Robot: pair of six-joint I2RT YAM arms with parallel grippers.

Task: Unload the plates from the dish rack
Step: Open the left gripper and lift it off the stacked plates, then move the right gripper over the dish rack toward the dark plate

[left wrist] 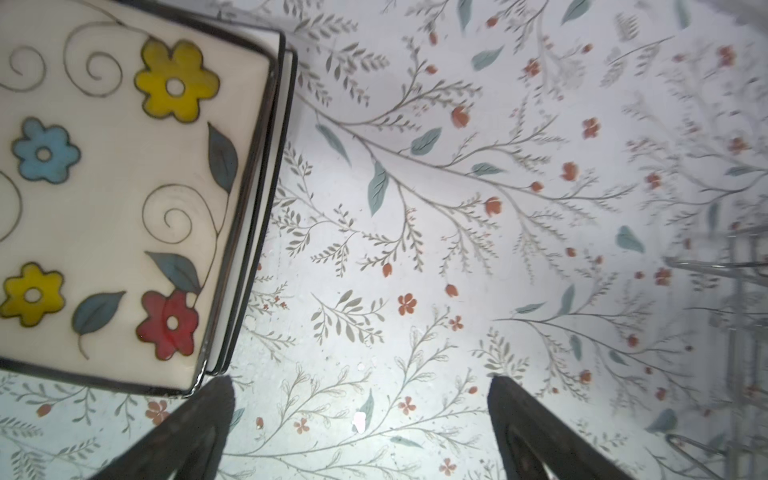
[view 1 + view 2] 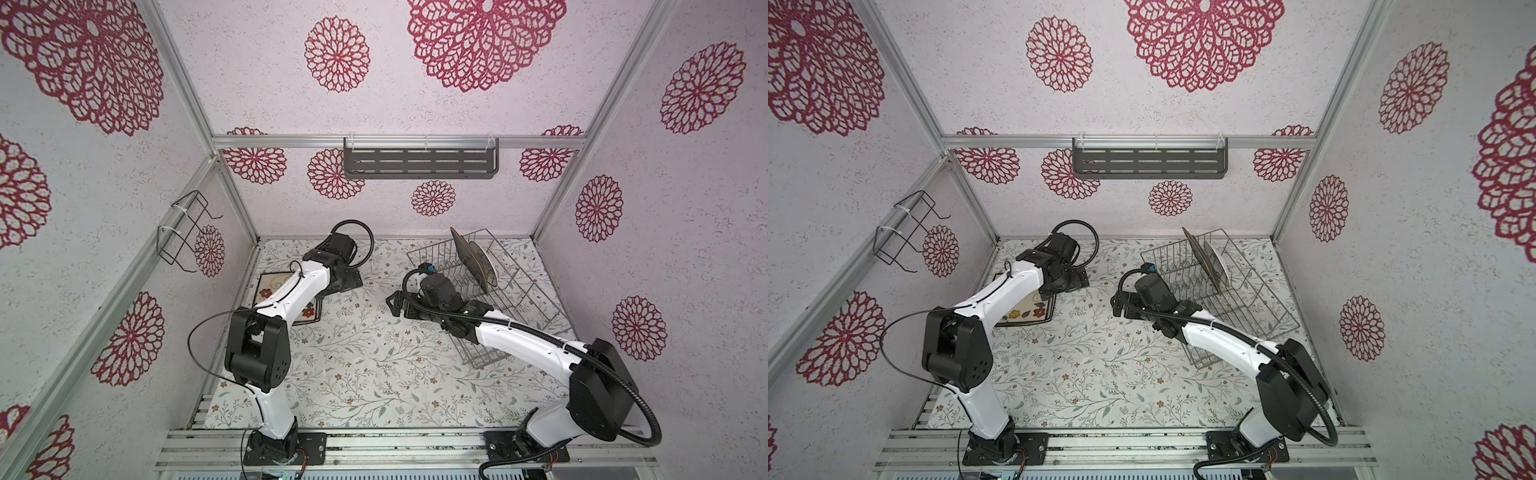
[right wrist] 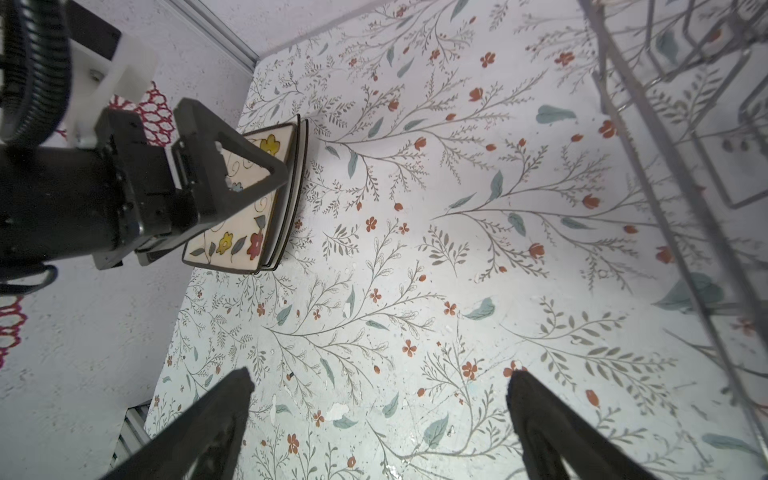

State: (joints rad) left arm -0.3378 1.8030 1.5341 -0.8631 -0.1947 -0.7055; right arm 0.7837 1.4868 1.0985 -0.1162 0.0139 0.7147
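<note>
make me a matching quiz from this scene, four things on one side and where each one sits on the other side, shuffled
1. flowered square plate
2. round plate
3. grey slotted shelf
4. black wire holder

A. hung on the back rail
B. standing on edge in the dish rack
C. tied to the left side frame
D. flat on top of a stack on the table

Pairs: 1-D, 2-B, 3-A, 4-C

Bright, even light filled both bowed-edged top views, while the wrist views showed the dish rack (image 1: 731, 316) blurred and pale glare on the floral mat (image 1: 332, 266).
</note>
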